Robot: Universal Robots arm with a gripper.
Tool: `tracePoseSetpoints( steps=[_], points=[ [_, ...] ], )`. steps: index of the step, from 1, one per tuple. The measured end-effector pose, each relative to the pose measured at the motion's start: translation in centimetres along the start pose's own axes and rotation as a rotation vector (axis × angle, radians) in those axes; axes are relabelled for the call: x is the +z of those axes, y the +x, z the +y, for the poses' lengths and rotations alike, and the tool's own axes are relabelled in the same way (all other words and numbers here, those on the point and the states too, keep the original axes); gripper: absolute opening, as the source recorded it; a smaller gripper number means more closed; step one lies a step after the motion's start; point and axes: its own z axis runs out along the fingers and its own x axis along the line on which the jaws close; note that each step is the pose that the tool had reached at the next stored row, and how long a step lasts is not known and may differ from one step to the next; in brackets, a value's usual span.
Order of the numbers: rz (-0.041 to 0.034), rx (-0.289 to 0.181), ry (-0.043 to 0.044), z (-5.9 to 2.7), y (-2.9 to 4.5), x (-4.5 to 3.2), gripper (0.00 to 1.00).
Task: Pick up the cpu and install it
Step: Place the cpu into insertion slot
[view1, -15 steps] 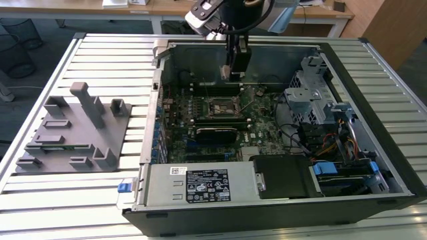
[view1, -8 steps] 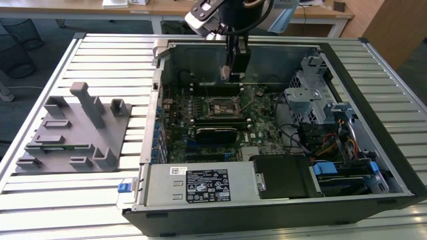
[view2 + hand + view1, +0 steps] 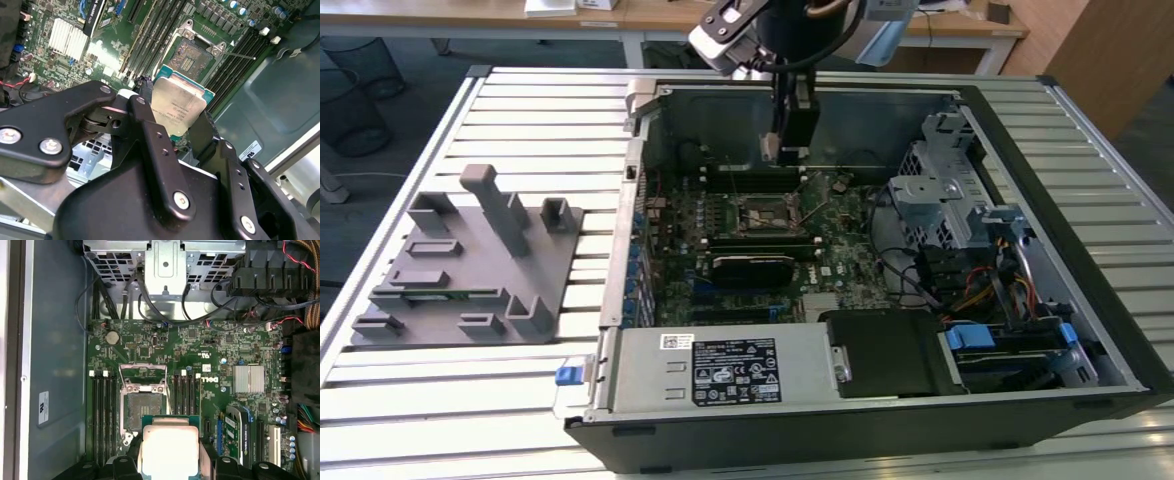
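- The hand (image 3: 175, 120) is closed partway, its two fingers pinching the cpu (image 3: 167, 447) by opposite edges, shiny side towards the wrist.
- The cpu hangs in the air inside the open computer case (image 3: 1067, 200).
- The socket (image 3: 144, 410) lies below the hand, seemingly not quite straight under it, with its metal frame lifted clear.
- To seat it well, I judge the chip should stay level, corners squared to the socket, and go straight down without sliding across the pins.
- The case holds the green board (image 3: 210, 355), cables and drive bays.
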Motion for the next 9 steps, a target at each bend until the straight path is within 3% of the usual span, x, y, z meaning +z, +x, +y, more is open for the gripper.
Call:
tracePoseSetpoints(
  steps=[9],
  points=[
    [-0.0004,0.021,-0.0001,0.0,0.0,0.21,0.54]
  ],
)
